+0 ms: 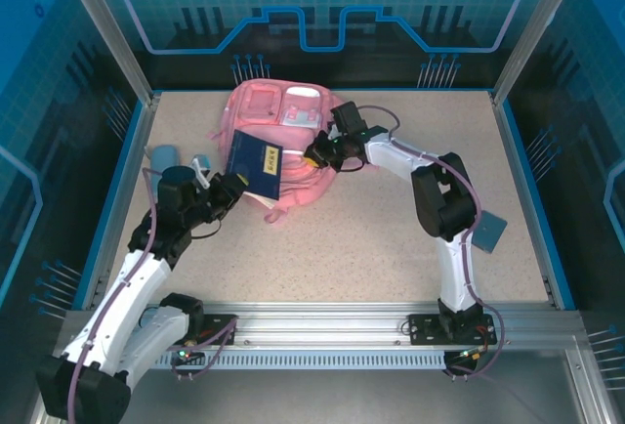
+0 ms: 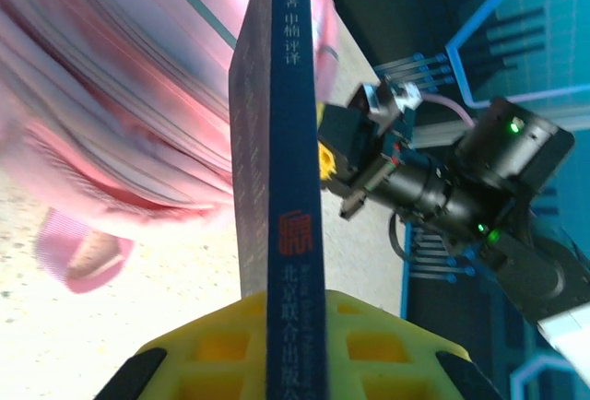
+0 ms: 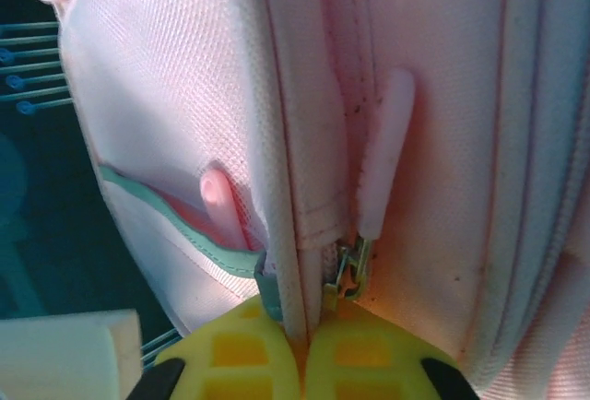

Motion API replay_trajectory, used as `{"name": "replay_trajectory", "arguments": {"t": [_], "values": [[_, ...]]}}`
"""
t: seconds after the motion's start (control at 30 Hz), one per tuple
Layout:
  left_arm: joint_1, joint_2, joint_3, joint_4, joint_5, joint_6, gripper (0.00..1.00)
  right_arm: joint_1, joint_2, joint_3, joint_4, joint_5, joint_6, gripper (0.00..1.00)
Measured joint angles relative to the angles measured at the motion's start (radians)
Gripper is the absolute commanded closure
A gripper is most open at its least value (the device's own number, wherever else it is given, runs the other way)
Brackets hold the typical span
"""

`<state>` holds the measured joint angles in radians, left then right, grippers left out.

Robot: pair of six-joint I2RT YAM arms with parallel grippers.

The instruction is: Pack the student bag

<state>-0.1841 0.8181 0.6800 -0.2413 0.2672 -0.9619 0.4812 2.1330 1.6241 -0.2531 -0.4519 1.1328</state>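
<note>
From above and behind the arm bases (image 1: 454, 326), the top external camera looks steeply down on the whole speckled beige table (image 1: 371, 248). The left wrist camera sits tight against a thin dark-blue book (image 2: 293, 142), facing the large soft pink fabric backpack (image 2: 120, 96) and the right gripper (image 2: 324, 162). The right wrist camera is pressed close to that backpack's zipper seam (image 3: 346, 266), so all three views share the backpack.
</note>
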Motion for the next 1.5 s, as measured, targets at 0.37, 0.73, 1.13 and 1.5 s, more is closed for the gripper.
{"name": "replay_trajectory", "arguments": {"t": [0.37,0.73,1.13,1.5], "values": [[0.0,0.091,-0.111,0.409,0.244,-0.008,1.0,-0.089,-0.085,0.057,0.135,-0.126,0.189,1.0],[0.002,0.176,-0.18,0.576,0.315,0.046,1.0,-0.119,-0.088,0.17,0.126,-0.166,0.323,1.0],[-0.015,0.224,-0.181,0.481,0.291,0.204,1.0,-0.137,-0.087,0.18,0.089,-0.166,0.345,1.0],[-0.043,0.227,-0.219,0.358,0.272,0.296,1.0,-0.151,-0.087,0.18,0.097,-0.162,0.357,1.0]]}}
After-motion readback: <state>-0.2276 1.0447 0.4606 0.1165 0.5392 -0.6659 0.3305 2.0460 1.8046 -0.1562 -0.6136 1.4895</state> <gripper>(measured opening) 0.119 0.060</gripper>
